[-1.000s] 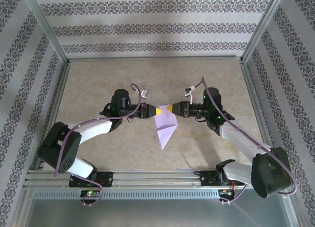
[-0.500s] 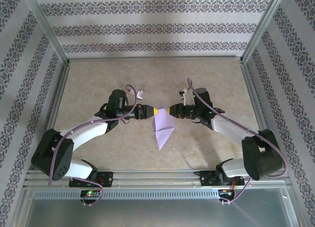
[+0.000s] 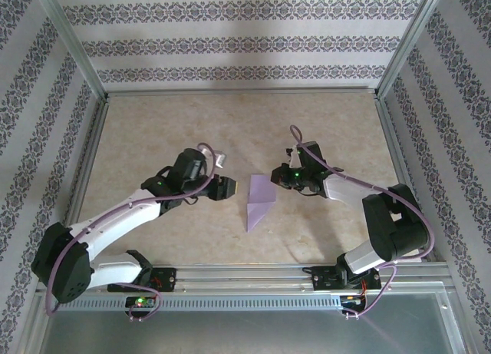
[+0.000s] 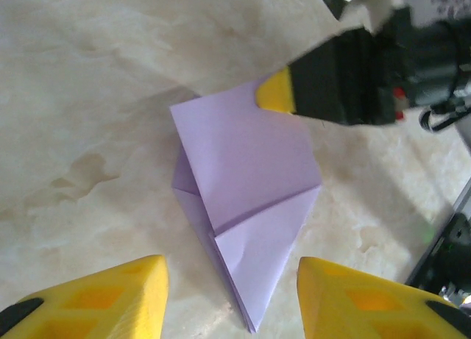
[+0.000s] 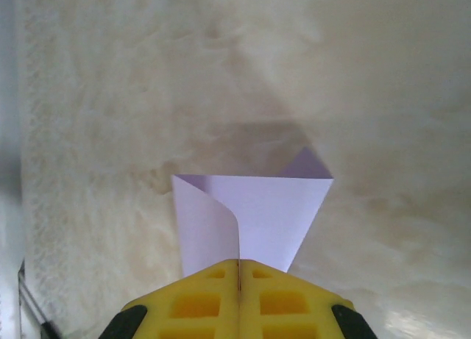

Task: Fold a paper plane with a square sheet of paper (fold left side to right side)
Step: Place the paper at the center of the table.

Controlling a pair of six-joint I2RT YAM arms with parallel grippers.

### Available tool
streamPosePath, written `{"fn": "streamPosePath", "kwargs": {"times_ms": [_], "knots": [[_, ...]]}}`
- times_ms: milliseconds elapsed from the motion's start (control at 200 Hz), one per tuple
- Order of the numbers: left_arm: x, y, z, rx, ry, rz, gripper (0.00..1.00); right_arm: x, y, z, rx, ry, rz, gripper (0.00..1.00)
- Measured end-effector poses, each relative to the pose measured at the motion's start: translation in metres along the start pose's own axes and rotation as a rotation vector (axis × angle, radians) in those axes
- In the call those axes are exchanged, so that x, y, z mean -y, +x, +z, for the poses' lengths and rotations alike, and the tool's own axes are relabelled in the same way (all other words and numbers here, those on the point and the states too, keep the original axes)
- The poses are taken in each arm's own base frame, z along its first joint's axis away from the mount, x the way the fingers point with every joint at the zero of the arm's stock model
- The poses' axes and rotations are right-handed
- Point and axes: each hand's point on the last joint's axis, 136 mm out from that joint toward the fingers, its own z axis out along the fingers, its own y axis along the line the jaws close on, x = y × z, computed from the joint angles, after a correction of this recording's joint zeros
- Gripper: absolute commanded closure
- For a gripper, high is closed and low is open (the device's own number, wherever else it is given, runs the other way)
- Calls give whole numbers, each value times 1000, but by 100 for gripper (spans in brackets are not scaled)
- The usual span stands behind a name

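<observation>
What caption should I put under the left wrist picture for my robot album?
Folded purple paper lies on the table, corner pinched by the right gripper, left gripper open.

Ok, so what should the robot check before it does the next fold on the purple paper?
1. Left gripper open and off the purple paper: ok.
2. Right gripper shut, with its tip at the paper's corner: ok.
3. Right gripper really pinching the paper, not just touching it: cannot tell.
4. Paper lying flat on the table: not ok, one flap curls up next to the right gripper.
5. Paper sits between the two grippers, close to both: ok.
</observation>
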Motion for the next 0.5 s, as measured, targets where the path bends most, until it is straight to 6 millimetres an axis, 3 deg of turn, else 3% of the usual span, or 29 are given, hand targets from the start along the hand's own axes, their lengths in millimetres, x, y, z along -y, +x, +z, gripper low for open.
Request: {"fn": "streamPosePath", "kwargs": {"times_ms": [230, 500], "knots": [[54, 24, 39, -111, -92, 230, 52, 0, -8, -7, -9, 66, 64, 100], [66, 62, 91, -270, -231, 385, 52, 10, -3, -7, -33, 117, 116, 100]]}}
